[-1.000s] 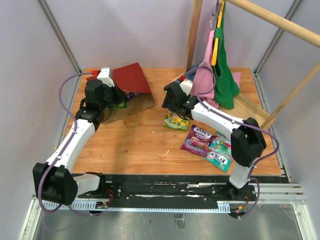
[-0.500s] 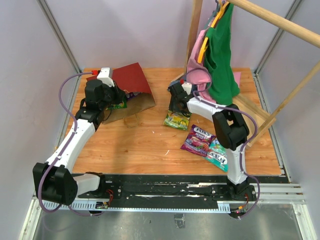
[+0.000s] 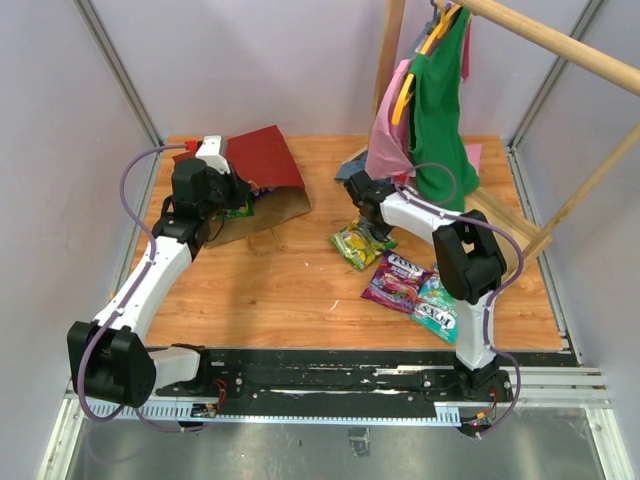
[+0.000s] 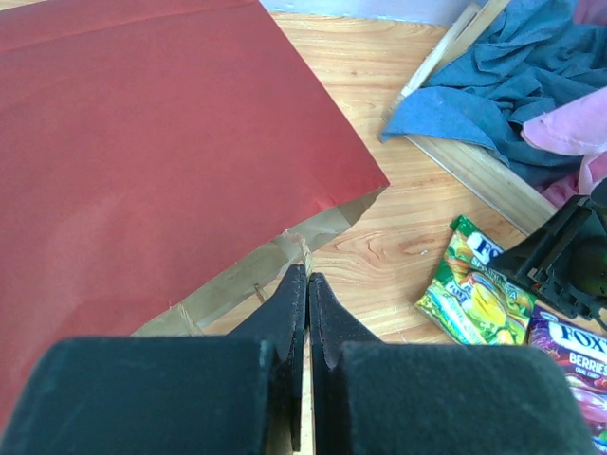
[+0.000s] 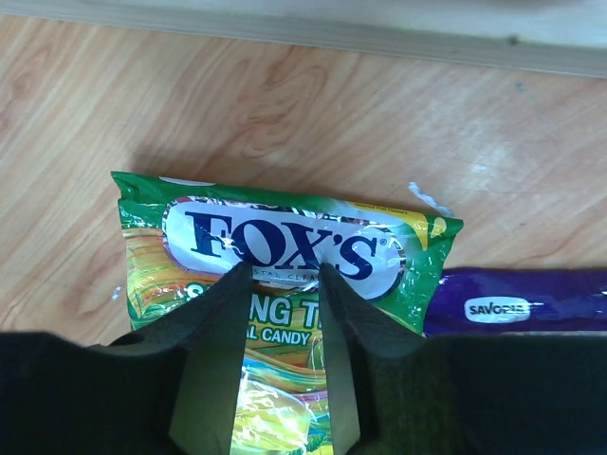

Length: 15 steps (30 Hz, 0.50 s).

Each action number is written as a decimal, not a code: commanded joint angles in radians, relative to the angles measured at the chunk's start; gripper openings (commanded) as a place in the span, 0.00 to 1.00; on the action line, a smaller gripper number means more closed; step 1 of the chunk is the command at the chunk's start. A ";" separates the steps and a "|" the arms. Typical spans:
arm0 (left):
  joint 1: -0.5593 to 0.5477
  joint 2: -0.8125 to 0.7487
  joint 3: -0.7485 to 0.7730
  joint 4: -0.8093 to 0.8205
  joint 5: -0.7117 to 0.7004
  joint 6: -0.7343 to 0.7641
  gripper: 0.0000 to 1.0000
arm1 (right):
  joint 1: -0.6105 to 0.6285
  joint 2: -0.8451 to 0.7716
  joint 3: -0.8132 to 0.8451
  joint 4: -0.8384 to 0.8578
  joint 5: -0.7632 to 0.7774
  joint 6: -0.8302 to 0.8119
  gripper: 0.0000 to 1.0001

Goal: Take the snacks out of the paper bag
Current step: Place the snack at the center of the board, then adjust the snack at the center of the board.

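View from above of a wooden tabletop (image 3: pixel 290 290) with a robot arm at each near corner.

At far left, the bag (image 3: pixel 265 160) lies on its side, dark red face up, with its brown mouth opening toward the middle. The left fingers (image 4: pixel 292 303) are pressed together at the brown lip of the mouth. They seem to pinch that edge, probably to hold the bag steady and open. A few snacks (image 3: pixel 240 208), green and purple, show inside the mouth beside the left arm, so the bag is not yet empty.

Right of centre, three packets lie flat on the bare wood. The green packet (image 5: pixel 285 246) is nearest the bag. The right fingers (image 5: pixel 213 332) stand a little apart above it, both over the lower middle of its printed name, and do not visibly pinch it. Just right of it lies a purple packet (image 3: pixel 397 278), touching a teal packet (image 3: pixel 438 305) nearer the right arm. They look grouped here as the pile of unloaded snacks.

At far right, a pink garment (image 3: pixel 385 150) and a green garment (image 3: pixel 440 120) hang from a wooden rack (image 3: pixel 560 45). A blue cloth (image 4: pixel 512 85) is crumpled at its foot.
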 commanded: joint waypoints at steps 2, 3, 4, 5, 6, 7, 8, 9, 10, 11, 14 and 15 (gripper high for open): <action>-0.003 -0.010 0.007 0.030 0.011 0.015 0.01 | -0.020 -0.003 -0.048 -0.085 -0.058 0.047 0.46; -0.003 -0.010 0.007 0.029 0.011 0.015 0.01 | -0.016 -0.018 -0.049 -0.056 -0.074 0.007 0.49; -0.002 -0.010 0.007 0.029 0.011 0.015 0.01 | -0.009 -0.037 -0.053 -0.016 -0.084 -0.033 0.53; -0.003 -0.010 0.007 0.028 0.011 0.015 0.01 | 0.000 -0.061 -0.058 0.005 -0.077 -0.051 0.57; -0.002 -0.010 0.007 0.028 0.011 0.015 0.01 | 0.011 -0.095 -0.064 0.018 -0.062 -0.068 0.59; -0.003 -0.010 0.007 0.028 0.009 0.015 0.00 | 0.024 -0.124 -0.070 0.031 -0.030 -0.088 0.63; -0.003 -0.009 0.007 0.028 0.008 0.016 0.01 | 0.037 -0.157 -0.077 0.035 -0.015 -0.104 0.64; -0.003 -0.010 0.007 0.029 0.008 0.017 0.00 | 0.048 -0.189 -0.085 0.038 0.042 -0.121 0.67; -0.003 -0.009 0.007 0.029 0.008 0.017 0.00 | 0.058 -0.220 -0.098 0.044 0.059 -0.145 0.69; -0.002 -0.008 0.007 0.030 0.008 0.017 0.01 | 0.065 -0.254 -0.112 0.046 0.069 -0.166 0.71; -0.003 -0.003 0.009 0.031 0.013 0.016 0.01 | 0.076 -0.350 -0.171 0.056 0.057 -0.197 0.78; -0.003 -0.002 0.010 0.030 0.014 0.015 0.01 | 0.080 -0.389 -0.198 0.058 0.052 -0.198 0.79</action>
